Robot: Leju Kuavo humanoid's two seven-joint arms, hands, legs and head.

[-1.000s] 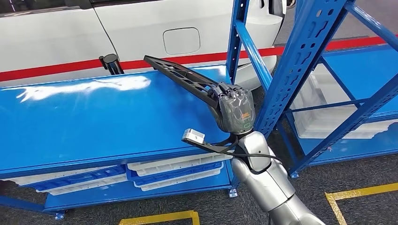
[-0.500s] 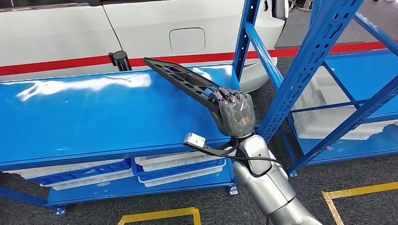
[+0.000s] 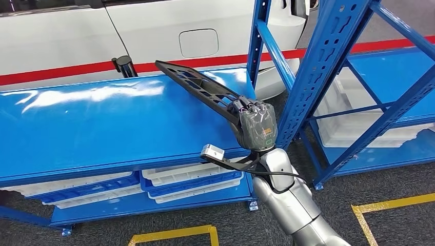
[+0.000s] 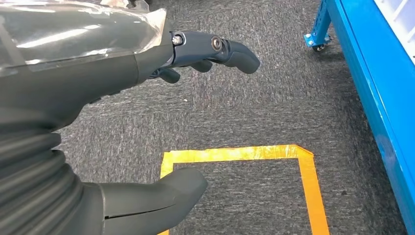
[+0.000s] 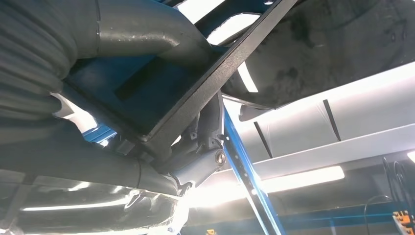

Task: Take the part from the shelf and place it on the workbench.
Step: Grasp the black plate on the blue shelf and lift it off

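One black ribbed part (image 3: pixel 197 87), long and flat, slants upward and away from the fingers (image 3: pixel 245 107) of the right hand (image 3: pixel 256 123), its far end raised over the blue tabletop (image 3: pixel 102 128) and its near end clamped in that hand. In the right wrist view the thumb lies across one face of the part (image 5: pixel 195 93) while the darker fingers (image 5: pixel 195 161) press the other face, so the grip is a firm pinch on the near end. The carrying step looks done and the placing step is in hand: the part hangs tilted above the surface, not resting on it. Next the far end should come down onto the tabletop beyond the fingers, then the pinch can loosen. The left hand (image 4: pixel 98 98) hangs over the floor, its fingers (image 4: pixel 220 49) spread apart from the thumb, holding nothing. Beside the right hand stands one blue shelf (image 3: pixel 328 61) frame; white trays (image 3: pixel 190 179) sit below the tabletop.
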